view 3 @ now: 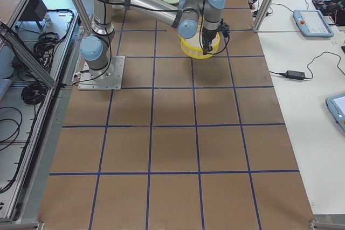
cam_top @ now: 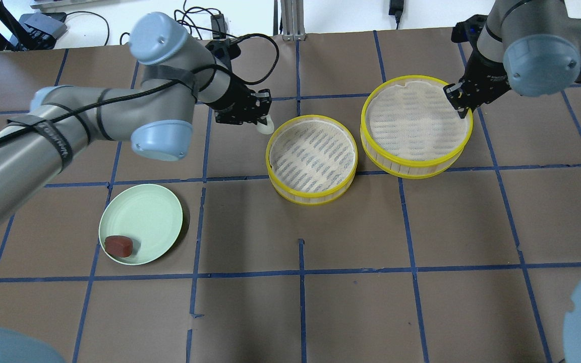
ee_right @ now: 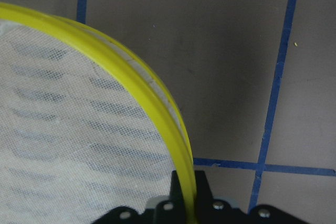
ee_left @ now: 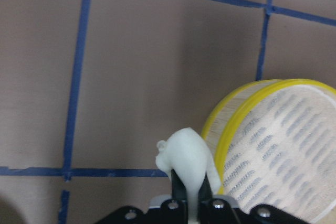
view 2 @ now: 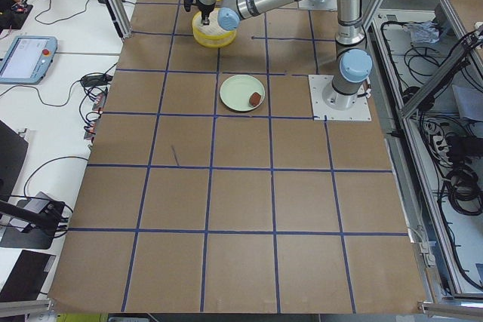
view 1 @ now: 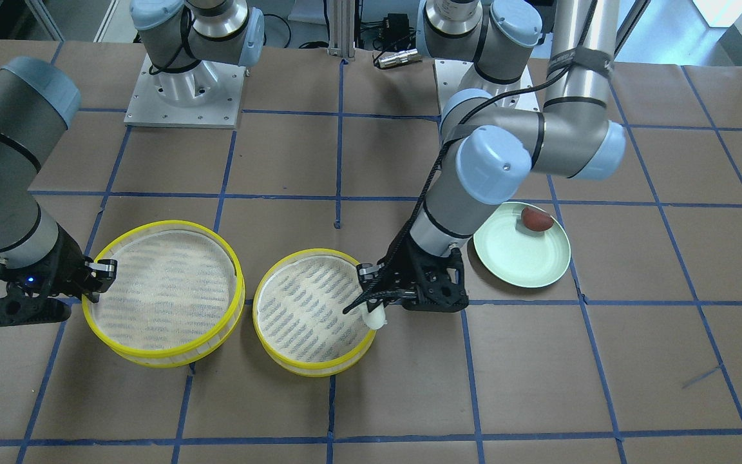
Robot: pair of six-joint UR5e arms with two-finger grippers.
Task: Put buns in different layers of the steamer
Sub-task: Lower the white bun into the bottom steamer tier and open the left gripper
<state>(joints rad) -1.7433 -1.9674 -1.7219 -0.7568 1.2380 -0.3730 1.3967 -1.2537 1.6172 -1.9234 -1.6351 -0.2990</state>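
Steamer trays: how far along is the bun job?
Done: nothing placed; the centre yellow-rimmed mesh tray and the second yellow-rimmed mesh tray are bare. In hand: left gripper shut on the white oblong bun beside the centre tray's rim; right gripper clamps the second tray's rim. To do: both placements; the reddish-brown bun sits on the pale green plate.

Mid-table: pale green plate [view 2: 235,90], reddish-brown bun [view 2: 256,98] on its robot-side edge. Far end: yellow steamer tray [view 2: 215,34], arm over it (tip too small to read)
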